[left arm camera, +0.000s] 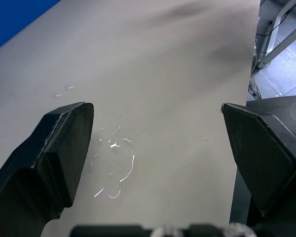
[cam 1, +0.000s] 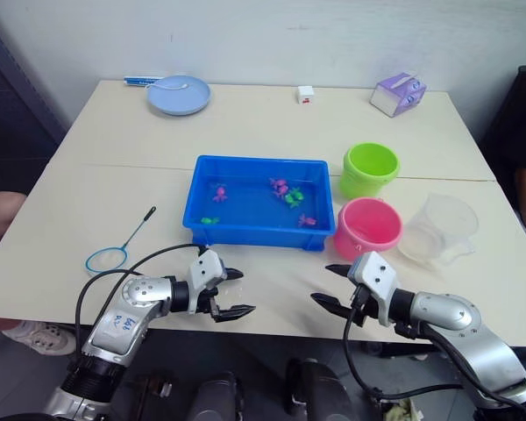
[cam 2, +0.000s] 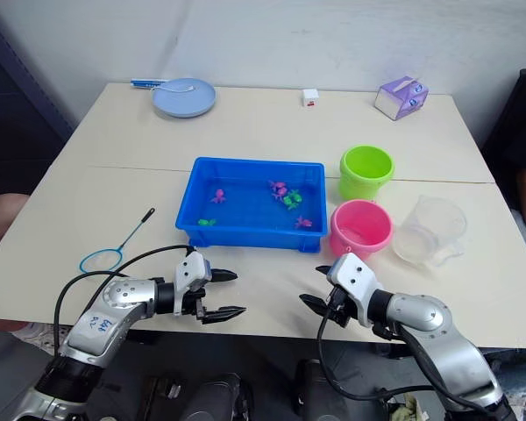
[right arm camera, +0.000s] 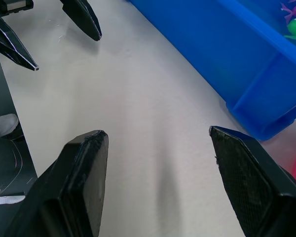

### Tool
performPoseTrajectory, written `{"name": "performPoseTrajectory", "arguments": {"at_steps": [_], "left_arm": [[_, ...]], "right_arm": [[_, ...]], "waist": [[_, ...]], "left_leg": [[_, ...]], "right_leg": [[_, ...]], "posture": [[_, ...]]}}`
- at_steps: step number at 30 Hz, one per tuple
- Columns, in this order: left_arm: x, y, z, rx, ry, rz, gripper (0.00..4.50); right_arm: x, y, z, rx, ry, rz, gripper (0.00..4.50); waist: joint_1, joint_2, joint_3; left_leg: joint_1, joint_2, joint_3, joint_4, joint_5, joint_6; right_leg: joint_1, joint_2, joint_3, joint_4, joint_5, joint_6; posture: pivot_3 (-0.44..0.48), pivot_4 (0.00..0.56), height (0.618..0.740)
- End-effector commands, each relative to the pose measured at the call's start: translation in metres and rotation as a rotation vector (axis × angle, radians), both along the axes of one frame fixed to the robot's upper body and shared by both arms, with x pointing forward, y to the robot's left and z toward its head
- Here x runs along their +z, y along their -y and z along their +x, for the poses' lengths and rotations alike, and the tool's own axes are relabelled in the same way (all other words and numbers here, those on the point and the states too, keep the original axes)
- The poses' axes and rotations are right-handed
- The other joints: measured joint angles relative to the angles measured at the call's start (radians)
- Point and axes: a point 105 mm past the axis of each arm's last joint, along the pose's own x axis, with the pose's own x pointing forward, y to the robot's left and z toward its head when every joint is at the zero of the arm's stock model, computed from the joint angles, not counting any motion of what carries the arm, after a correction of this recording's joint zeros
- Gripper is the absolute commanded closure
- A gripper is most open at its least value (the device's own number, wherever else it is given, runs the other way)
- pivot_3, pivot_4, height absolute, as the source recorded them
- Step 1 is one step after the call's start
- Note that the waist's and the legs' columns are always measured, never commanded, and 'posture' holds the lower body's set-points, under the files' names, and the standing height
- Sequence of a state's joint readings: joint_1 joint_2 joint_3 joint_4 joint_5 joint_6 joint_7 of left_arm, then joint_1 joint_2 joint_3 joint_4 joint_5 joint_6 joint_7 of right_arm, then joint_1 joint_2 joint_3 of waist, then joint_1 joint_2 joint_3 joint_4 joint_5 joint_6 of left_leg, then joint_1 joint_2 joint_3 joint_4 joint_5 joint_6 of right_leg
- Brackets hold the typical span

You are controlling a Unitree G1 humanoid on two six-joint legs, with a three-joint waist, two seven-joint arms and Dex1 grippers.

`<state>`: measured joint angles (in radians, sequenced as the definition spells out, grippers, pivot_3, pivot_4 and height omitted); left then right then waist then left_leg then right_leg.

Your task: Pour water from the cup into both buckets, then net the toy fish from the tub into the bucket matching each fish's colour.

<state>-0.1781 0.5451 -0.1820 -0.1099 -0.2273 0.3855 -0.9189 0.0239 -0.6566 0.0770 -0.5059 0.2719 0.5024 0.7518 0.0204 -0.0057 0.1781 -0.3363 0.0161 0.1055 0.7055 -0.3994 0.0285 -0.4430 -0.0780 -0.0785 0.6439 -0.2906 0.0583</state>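
A: Biggest first: where does everything sit?

B: The table (cam 1: pixel 272 123) carries the tub (cam 1: pixel 212 230) at centre, with toy fish (cam 1: pixel 293 198) in it. To its right stand the green bucket (cam 1: pixel 369 169), farther off, and the pink bucket (cam 1: pixel 368 228), nearer. The cup (cam 1: pixel 438 230) lies rightmost, just beside the pink one. The net (cam 1: pixel 121 246) is left of the tub.

A: And the arms?

B: Left gripper (cam 1: pixel 229 292) and right gripper (cam 1: pixel 330 285) hover at the near edge, both jaws spread wide, holding nothing.

A: Risks?

B: I'd judge the cup slippery and thin-walled; a clumsy reach could knock the pink bucket, or the pour could miss the bucket mouths.
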Motion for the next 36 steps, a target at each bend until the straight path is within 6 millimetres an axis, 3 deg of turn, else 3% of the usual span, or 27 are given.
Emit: {"name": "performPoseTrajectory", "arguments": {"at_steps": [1,4,9,13,19,23,28,36], "left_arm": [[0.01,0.005,-0.006,-0.035,0.024,-0.021,0.04],[0.017,0.013,-0.012,-0.104,0.001,-0.048,0.04],[0.059,0.035,-0.019,-0.221,-0.082,-0.251,0.04],[0.094,0.051,-0.025,-0.345,-0.12,-0.378,0.04],[0.132,0.07,-0.016,-0.423,-0.079,-0.463,0.04],[0.146,0.076,-0.007,-0.423,-0.031,-0.48,0.04],[0.154,0.076,-0.001,-0.408,0.01,-0.482,0.04],[0.156,0.078,0.007,-0.382,0.054,-0.474,0.04]], "right_arm": [[0.004,-0.003,-0.003,0.015,0.027,0.0,0.0],[0.004,0.0,-0.007,-0.026,0.029,0.014,0.0],[0.016,0.013,-0.02,-0.168,0.023,0.118,0.0],[0.031,0.04,-0.037,-0.38,0.044,0.203,0.0],[0.043,0.099,-0.052,-0.785,0.116,0.28,0.0],[0.043,0.141,-0.045,-1.054,0.181,0.281,0.0],[0.038,0.182,-0.027,-1.261,0.22,0.284,0.0],[0.032,0.192,-0.001,-1.289,0.229,0.296,0.0]], "waist": [[0.0,0.0,0.0],[0.003,0.0,0.0],[0.003,0.0,0.0],[0.004,0.0,0.0],[0.002,0.0,0.0],[-0.003,0.0,-0.001],[-0.012,0.0,-0.001],[-0.017,0.002,-0.001]], "left_leg": [[0.0,0.0,0.0,0.0,0.0,0.0],[0.0,0.0,0.0,0.0,0.0,0.0],[-0.001,0.0,0.0,0.0,0.0,0.0],[-0.001,0.0,-0.001,0.0,0.0,0.0],[0.001,-0.001,-0.001,0.0,0.0,0.0],[0.001,-0.001,-0.001,0.0,0.0,-0.001],[0.001,0.0,0.0,-0.001,0.001,-0.002],[0.001,-0.001,0.0,-0.002,0.001,-0.001]], "right_leg": [[0.0,0.0,0.0,0.0,0.0,0.0],[0.0,0.0,0.0,0.0,0.0,0.0],[0.0,0.0,0.0,0.0,0.0,0.0],[0.001,0.0,0.0,0.001,0.0,0.0],[0.003,0.001,0.0,0.0,0.0,0.0],[0.003,0.002,0.001,0.0,0.0,0.0],[0.002,0.003,0.002,0.0,0.0,0.0],[0.002,0.003,0.002,0.001,0.0,0.0]], "posture": [[0.0,0.15,0.739],[0.0,0.15,0.739],[0.0,0.15,0.739],[0.0,0.15,0.739],[0.0,0.15,0.739],[0.0,0.15,0.739],[0.0,0.15,0.739],[0.0,0.15,0.739]]}}
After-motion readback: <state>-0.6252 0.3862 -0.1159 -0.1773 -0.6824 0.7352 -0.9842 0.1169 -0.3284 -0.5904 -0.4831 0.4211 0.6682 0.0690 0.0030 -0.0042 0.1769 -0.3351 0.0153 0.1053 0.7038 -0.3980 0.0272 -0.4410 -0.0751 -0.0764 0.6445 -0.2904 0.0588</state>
